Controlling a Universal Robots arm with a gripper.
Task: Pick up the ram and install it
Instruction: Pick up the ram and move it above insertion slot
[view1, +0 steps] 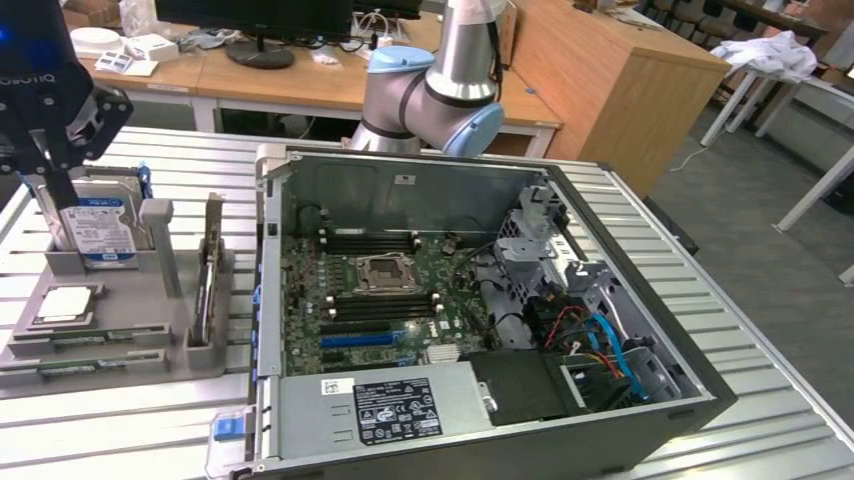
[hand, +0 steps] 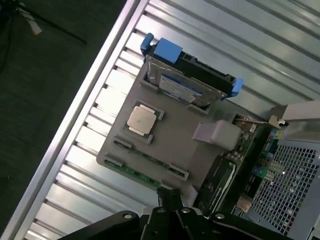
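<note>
Two ram sticks stand on their long edges in slots along the front edge of a grey holder (view1: 134, 345): one ram stick (view1: 83, 342) sits just behind the other ram stick (view1: 67, 368). In the wrist view the same green ram sticks (hand: 150, 159) (hand: 132, 173) lie below my gripper (hand: 169, 194), whose fingers are shut together with nothing between them. In the exterior view my gripper (view1: 51, 185) hangs high over the holder's back part, near the hard drive, well above the ram.
The holder also carries an upright blue-labelled hard drive (view1: 102, 230), a square silver CPU (view1: 64, 303) and an upright card (view1: 210, 270). To the exterior view's right an open computer case (view1: 667, 330) lies on the slatted table, its motherboard (view1: 387, 290) showing black memory slots (view1: 378, 306).
</note>
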